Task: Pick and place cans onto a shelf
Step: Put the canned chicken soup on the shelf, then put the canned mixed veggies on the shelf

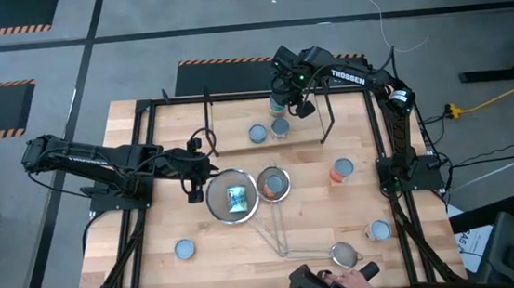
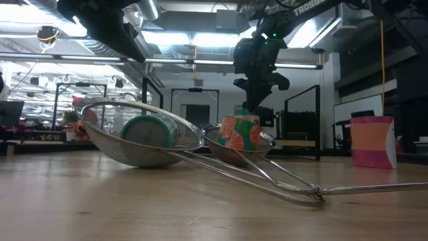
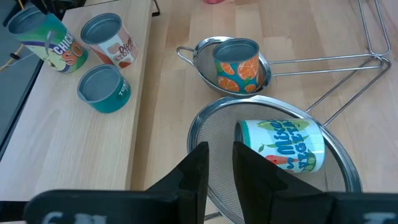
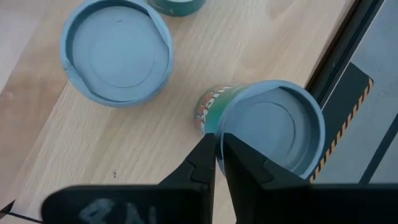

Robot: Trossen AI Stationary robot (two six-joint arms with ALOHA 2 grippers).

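I count three small cylindrical cans with pale blue-grey tops standing on the light wooden board of the low black-rod shelf (image 1: 238,146): a teal one (image 3: 104,89), one with a white and red label (image 3: 111,38) and a green-labelled can (image 4: 267,127) at the shelf's back edge, beside the black table frame. I judge the job roughly a third done.

Well off the shelf, toward the table's front, much is left. An orange-patterned can (image 3: 236,65) sits upright in the small round steel mesh strainer (image 1: 274,184); a green and white labelled can (image 3: 283,144) lies on its side in the large mesh strainer (image 1: 232,196). An orange-red can (image 1: 341,170) stands right of the small strainer, and two more blue-topped cans rest near the front edge, one at the left (image 1: 184,250) and one at the right (image 1: 379,230).

My right gripper (image 4: 217,155) hangs over the shelf's back edge, directly above the green-labelled can, its fingers nearly pressed together with only a slit between them and that can's rim pinched in it. My left gripper (image 3: 219,168) hovers at the rim of the large strainer, fingers narrowly parted and empty, the toppled can just beside them.
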